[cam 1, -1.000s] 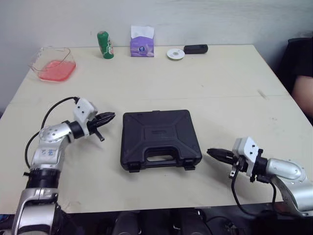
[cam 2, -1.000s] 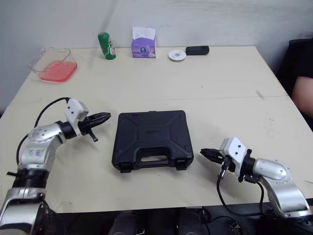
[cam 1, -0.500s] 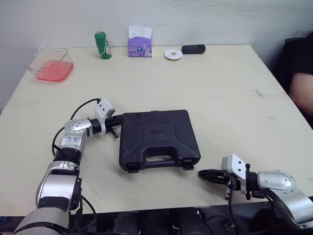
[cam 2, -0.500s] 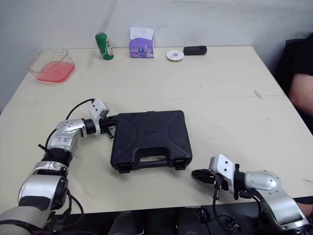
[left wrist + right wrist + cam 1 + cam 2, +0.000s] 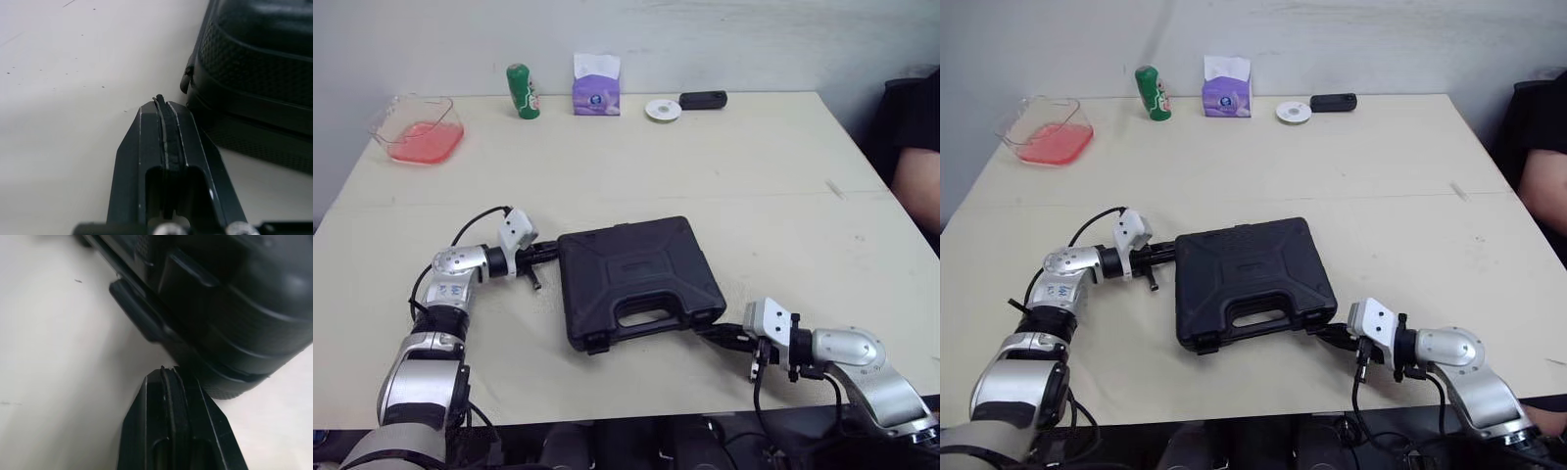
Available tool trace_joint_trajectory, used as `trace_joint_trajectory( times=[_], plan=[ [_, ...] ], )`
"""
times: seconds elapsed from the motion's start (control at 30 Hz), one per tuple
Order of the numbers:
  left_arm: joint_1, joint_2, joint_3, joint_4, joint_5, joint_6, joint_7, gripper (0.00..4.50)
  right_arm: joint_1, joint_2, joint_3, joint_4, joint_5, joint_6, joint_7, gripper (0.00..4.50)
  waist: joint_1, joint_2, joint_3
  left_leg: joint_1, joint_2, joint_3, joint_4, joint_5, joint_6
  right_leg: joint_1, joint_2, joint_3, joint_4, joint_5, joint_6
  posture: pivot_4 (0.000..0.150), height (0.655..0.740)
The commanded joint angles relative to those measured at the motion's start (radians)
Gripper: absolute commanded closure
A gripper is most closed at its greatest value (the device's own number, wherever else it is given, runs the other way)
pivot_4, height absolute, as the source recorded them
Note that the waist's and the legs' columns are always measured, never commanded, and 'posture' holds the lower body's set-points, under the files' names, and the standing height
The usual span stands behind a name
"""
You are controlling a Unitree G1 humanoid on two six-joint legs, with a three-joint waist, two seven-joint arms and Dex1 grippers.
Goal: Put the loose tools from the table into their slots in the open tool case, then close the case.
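The black tool case (image 5: 636, 274) lies closed on the table, turned slightly askew, handle towards me. My left gripper (image 5: 551, 251) is shut, its tip against the case's far left corner; the left wrist view has the shut fingertips (image 5: 163, 100) right beside the case (image 5: 254, 63). My right gripper (image 5: 710, 331) is shut too, its tip at the case's near right corner. In the right wrist view the tip (image 5: 168, 369) sits just under a latch (image 5: 142, 316) on the case's front edge. I see no loose tools on the table.
Along the table's far edge stand a clear container of pink stuff (image 5: 415, 128), a green can (image 5: 522, 90), a purple tissue pack (image 5: 596, 85), a white disc (image 5: 662, 109) and a black device (image 5: 703, 99). A person (image 5: 915, 147) sits at the right edge.
My left gripper reached in to the case's far left corner. My right gripper came lower and in to the near right corner. The case has turned slightly.
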Motion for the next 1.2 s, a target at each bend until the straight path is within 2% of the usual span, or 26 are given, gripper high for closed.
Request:
trace_joint_trajectory(
  times=[0.03, 0.33, 0.67, 1.0, 1.2],
  plan=[
    [0.064, 0.015, -0.019, -0.106, -0.007, 0.007, -0.051, 4.45, -0.03, -0.007, -0.028, 0.056, -0.046, -0.031, -0.036, 4.5, 0.0, 0.0, 0.0, 0.0, 0.0, 0.0, 0.0, 0.0, 0.0, 0.0, 0.0, 0.0, 0.0, 0.0, 0.0, 0.15, 0.74],
    [0.236, 0.043, -0.002, -0.401, -0.057, 0.097, -0.048, 4.45, -0.104, 0.023, -0.004, 0.14, -0.105, -0.093, -0.078, 4.5, -0.001, 0.0, 0.0, 0.003, 0.001, 0.0, 0.0, 0.0, 0.0, 0.003, -0.001, 0.0, 0.0, 0.0, 0.0, 0.15, 0.74],
    [0.379, 0.048, 0.029, -0.596, -0.092, 0.188, 0.032, 4.45, -0.103, 0.044, -0.004, 0.135, -0.118, -0.089, -0.1, 4.5, -0.001, 0.0, 0.0, 0.006, 0.003, 0.001, -0.002, -0.001, -0.001, 0.005, -0.002, 0.002, -0.002, 0.0, 0.0, 0.15, 0.74],
    [0.359, 0.033, 0.086, -0.689, -0.178, 0.305, 0.125, 4.45, 0.001, 0.042, -0.083, 0.022, -0.078, -0.026, -0.177, 4.5, 0.004, 0.0, 0.0, 0.006, 0.005, 0.001, -0.002, -0.002, -0.001, 0.006, -0.003, 0.001, -0.004, 0.0, 0.0, 0.15, 0.74],
    [0.269, -0.009, 0.024, -0.604, -0.116, 0.315, 0.173, 4.45, 0.004, 0.061, -0.105, 0.005, -0.089, -0.02, -0.239, 4.5, 0.002, 0.0, 0.0, 0.006, 0.004, 0.001, -0.002, -0.003, 0.0, 0.006, -0.002, 0.001, -0.004, 0.0, 0.0, 0.15, 0.74]
  ],
)
